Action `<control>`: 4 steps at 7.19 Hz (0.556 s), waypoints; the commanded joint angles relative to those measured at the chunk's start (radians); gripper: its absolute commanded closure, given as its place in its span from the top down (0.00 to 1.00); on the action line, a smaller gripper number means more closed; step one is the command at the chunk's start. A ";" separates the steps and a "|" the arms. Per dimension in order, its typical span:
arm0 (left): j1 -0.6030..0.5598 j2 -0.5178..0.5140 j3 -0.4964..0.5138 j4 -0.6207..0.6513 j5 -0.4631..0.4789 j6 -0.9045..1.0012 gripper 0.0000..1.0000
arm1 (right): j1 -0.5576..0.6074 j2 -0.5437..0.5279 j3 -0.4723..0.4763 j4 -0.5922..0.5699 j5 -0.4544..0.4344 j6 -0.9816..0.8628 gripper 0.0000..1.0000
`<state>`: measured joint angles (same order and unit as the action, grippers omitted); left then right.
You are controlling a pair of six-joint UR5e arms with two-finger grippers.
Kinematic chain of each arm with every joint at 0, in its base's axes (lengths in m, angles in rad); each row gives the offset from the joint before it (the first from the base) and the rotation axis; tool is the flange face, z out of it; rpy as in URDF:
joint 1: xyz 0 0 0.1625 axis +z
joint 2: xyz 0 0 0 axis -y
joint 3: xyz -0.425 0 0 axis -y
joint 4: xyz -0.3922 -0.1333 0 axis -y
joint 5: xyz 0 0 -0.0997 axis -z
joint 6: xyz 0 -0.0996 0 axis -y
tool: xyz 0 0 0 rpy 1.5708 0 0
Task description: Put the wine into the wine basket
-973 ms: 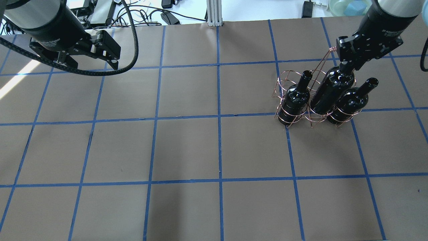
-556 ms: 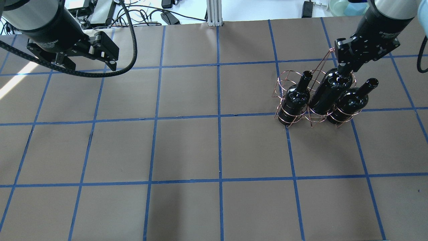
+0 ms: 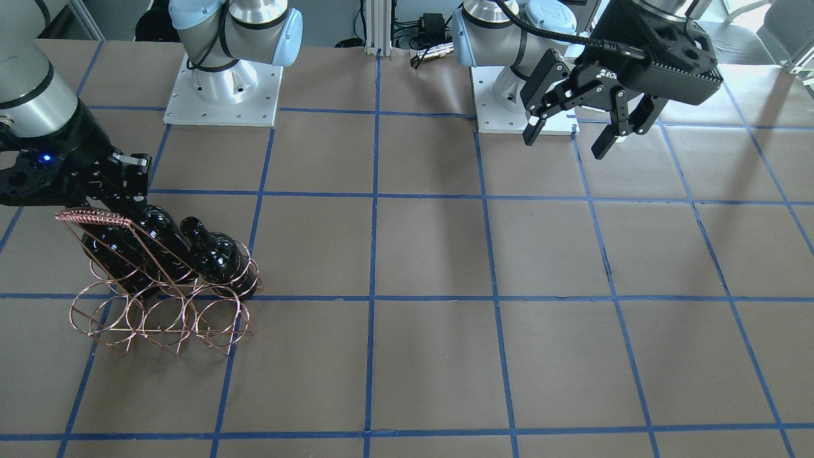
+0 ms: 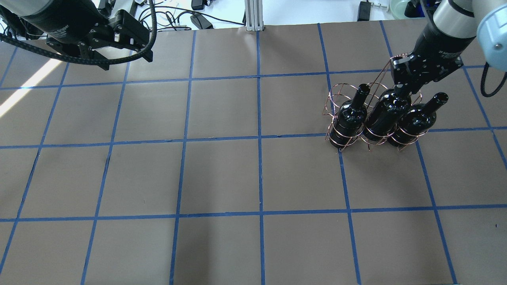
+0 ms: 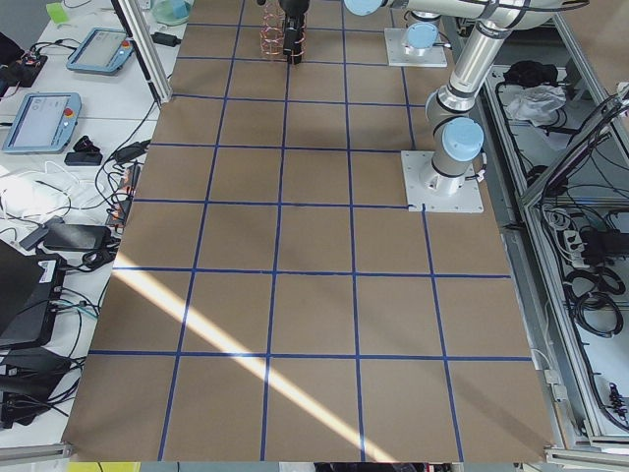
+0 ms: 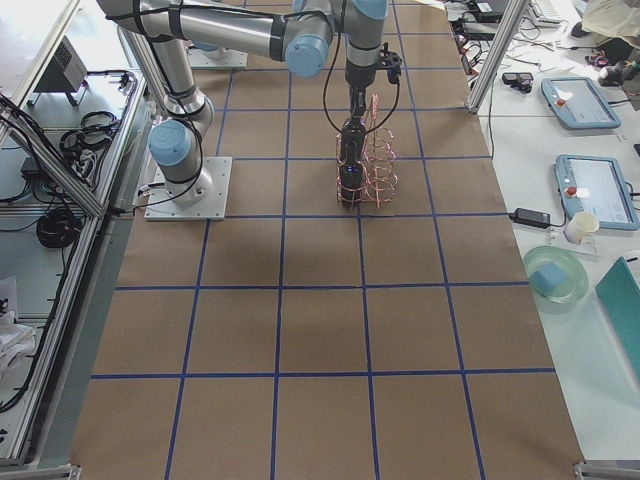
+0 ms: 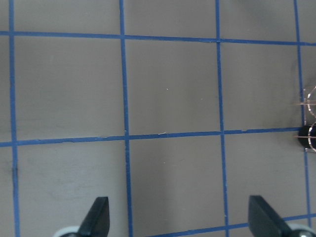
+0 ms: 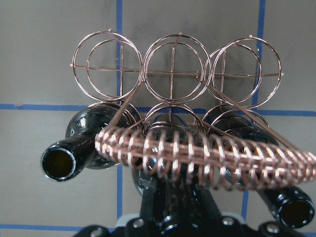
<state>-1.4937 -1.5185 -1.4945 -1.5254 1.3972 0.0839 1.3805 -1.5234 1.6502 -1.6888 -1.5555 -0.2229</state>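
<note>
Now right gripper pinches the neck of the wine, seated in the middle ring of the wine basket, robot-side row, between two other bottles. Left gripper hangs spread wide above the table, well apart.

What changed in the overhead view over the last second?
The right tool, shut on the middle wine bottle at its neck, came down and lowered that bottle deeper into the middle ring of the wine basket. The left tool, open and empty, moved up and slightly right in the overhead view. The two outer wine bottles and the basket stayed put.
</note>
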 commanded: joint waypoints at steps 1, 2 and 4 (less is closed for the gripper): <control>0.000 -0.012 -0.001 0.078 0.161 0.053 1.00 | 0.000 0.008 0.052 -0.058 -0.003 -0.001 0.01; 0.000 -0.015 -0.003 0.083 0.163 0.059 1.00 | 0.000 0.008 0.060 -0.058 -0.006 -0.001 0.01; 0.013 -0.023 0.000 0.132 0.175 0.054 1.00 | -0.001 0.008 0.077 -0.077 -0.006 0.001 0.02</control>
<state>-1.4860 -1.5371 -1.4977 -1.4295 1.5634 0.1379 1.3797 -1.5160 1.7181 -1.7558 -1.5590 -0.2230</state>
